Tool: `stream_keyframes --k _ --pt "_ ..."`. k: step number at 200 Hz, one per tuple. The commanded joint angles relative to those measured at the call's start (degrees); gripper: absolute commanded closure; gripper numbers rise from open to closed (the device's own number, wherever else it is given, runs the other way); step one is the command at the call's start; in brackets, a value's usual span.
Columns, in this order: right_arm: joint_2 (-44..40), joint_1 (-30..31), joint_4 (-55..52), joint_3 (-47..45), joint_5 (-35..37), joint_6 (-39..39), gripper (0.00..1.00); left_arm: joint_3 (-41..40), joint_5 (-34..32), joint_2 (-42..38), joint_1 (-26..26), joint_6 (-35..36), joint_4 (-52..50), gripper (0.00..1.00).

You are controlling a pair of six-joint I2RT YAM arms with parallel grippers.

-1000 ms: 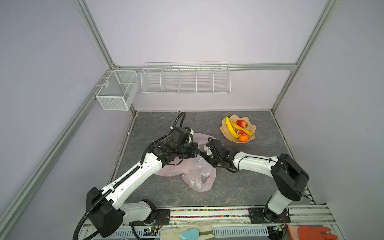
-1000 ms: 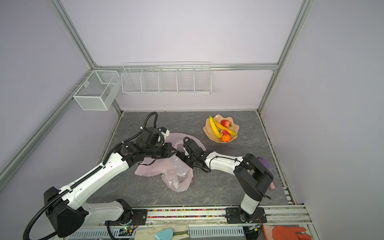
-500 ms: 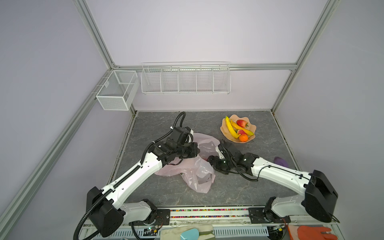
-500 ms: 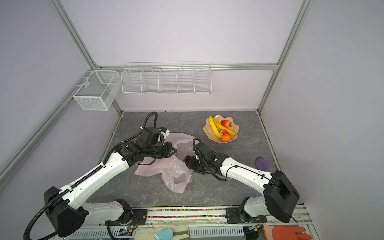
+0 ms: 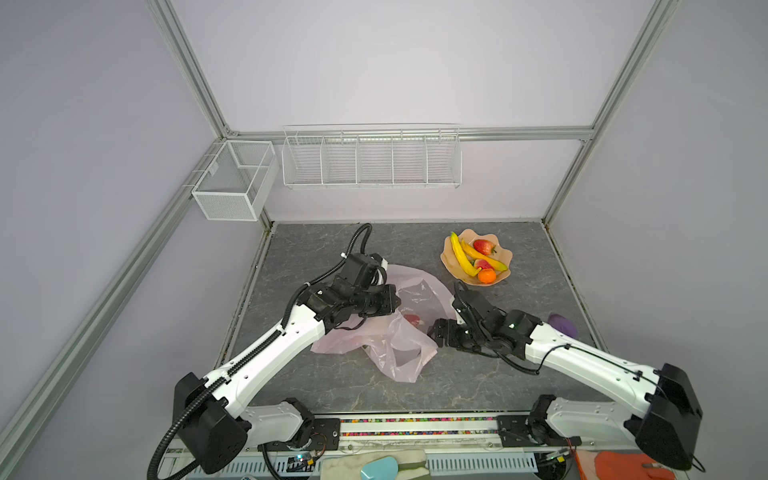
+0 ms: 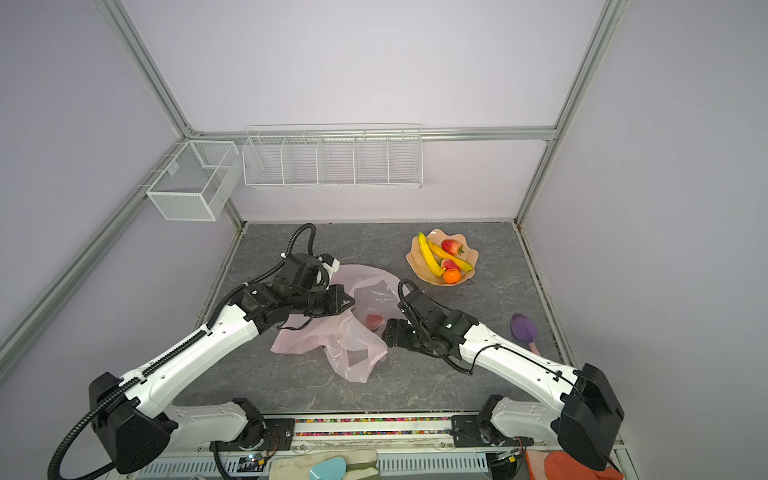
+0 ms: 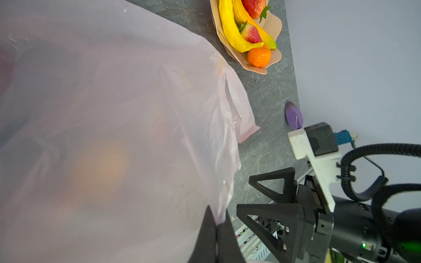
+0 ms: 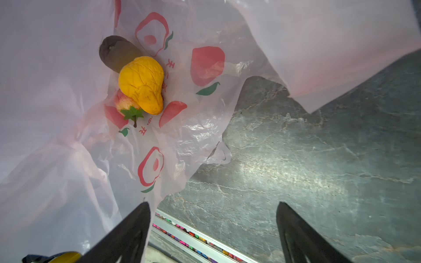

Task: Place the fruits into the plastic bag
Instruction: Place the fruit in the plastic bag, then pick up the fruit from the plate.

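Note:
The pale pink plastic bag lies crumpled mid-table. My left gripper is shut on the bag's upper edge and holds it raised. Inside the bag lie a yellow pear, a dark fruit and a strawberry. My right gripper stands open and empty just outside the bag's mouth, above the table. In the peach bowl remain two bananas, strawberries and a tangerine.
A purple object lies near the table's right edge, behind my right forearm. Two white wire baskets hang on the back and left walls. The bowl stands at the back right, about a hand's width beyond my right gripper.
My right arm has drawn back out of the bag's mouth toward the front and swung right, uncovering the purple object. The left gripper has kept its hold on the bag.

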Motion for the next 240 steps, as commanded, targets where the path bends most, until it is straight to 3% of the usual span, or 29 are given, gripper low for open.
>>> stream_keyframes --k 1,51,102,145,240 --pt "-1.3 -0.9 -3.8 2.5 2.2 -2.3 0.11 -0.5 0.8 0.4 0.3 0.2 0.5 1.00" --pt "-2.9 -7.9 -8.9 6.3 2.6 -7.6 0.11 -0.5 0.8 0.2 0.3 0.2 0.3 1.00" --pt "2.6 -21.2 -13.4 12.8 2.1 -19.1 0.10 -0.3 1.0 0.0 0.3 0.2 0.2 1.00" --pt "12.9 -29.1 -14.9 20.5 7.7 -29.8 0.00 -0.5 0.7 -0.8 0.3 0.2 -0.2 1.00" --pt "37.4 -34.8 -13.5 37.8 15.3 -41.0 0.15 -0.2 0.0 -1.7 0.3 0.3 -1.8 1.00"
